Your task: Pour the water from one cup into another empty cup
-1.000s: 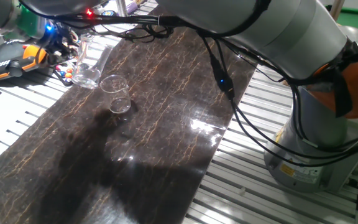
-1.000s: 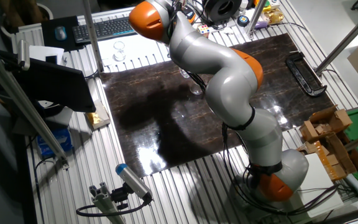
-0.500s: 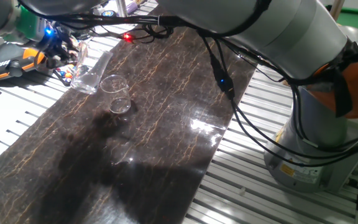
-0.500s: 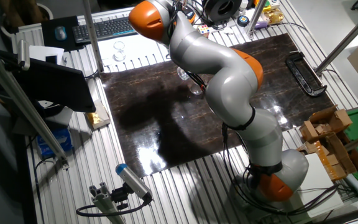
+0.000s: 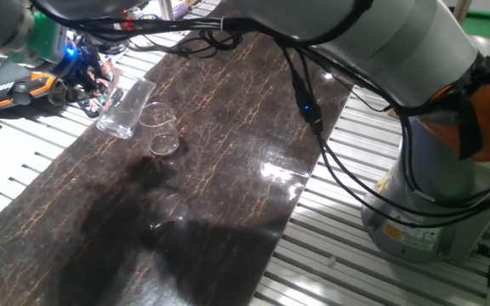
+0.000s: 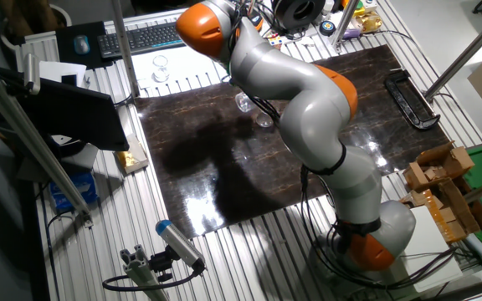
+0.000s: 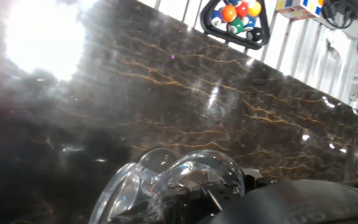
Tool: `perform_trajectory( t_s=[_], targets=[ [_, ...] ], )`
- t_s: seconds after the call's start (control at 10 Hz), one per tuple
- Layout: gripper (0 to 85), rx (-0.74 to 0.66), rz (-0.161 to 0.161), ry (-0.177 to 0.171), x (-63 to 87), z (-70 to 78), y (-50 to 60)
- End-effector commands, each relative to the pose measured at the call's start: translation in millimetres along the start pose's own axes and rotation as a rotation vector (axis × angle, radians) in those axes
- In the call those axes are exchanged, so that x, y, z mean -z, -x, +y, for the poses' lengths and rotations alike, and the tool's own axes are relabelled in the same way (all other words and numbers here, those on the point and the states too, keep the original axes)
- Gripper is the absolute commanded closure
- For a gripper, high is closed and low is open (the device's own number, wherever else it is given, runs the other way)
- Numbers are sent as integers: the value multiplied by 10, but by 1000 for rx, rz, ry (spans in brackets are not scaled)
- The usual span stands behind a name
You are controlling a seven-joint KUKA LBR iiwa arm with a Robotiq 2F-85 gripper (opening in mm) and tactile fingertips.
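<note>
the gripper (image 5: 88, 72) is clamped on the tumbler (image 5: 124, 109), tilted with its mouth just beside the tapered cup (image 5: 162, 129) on the dark mat (image 5: 228, 153). if the rim sits short, water likely spills outside.

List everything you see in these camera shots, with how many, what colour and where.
Tumbler: one, clear glass, held tilted above the mat, mouth toward the tapered cup.
Tapered cup: one, clear, upright on the mat.
Mat: one, dark brown marbled, on the slatted table.
Billiard balls in a triangle rack: one set, multicoloured, beyond the mat's far edge.
Keyboard: one, black, at the table's far side.
Small glass: one, clear, near the keyboard.
Wooden blocks: one pile, tan, off the mat beside the green pad.
Arm: one, grey and orange.
End effector: one, closed around the tumbler.
</note>
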State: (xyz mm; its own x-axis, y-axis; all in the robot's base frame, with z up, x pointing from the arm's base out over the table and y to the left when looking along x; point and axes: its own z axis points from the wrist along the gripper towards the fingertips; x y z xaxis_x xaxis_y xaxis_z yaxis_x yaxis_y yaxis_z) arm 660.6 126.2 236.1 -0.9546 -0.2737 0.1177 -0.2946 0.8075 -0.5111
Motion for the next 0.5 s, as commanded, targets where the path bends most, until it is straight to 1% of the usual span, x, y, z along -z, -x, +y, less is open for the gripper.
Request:
perform_trajectory(
  t_s=[0.0, 0.2, 0.4],
  targets=[
    [843, -3, -4, 3, -22, 28, -9],
    [843, -11, -11, 21, -80, 95, -31],
    [843, -17, -16, 49, -109, 133, -27]
  ],
)
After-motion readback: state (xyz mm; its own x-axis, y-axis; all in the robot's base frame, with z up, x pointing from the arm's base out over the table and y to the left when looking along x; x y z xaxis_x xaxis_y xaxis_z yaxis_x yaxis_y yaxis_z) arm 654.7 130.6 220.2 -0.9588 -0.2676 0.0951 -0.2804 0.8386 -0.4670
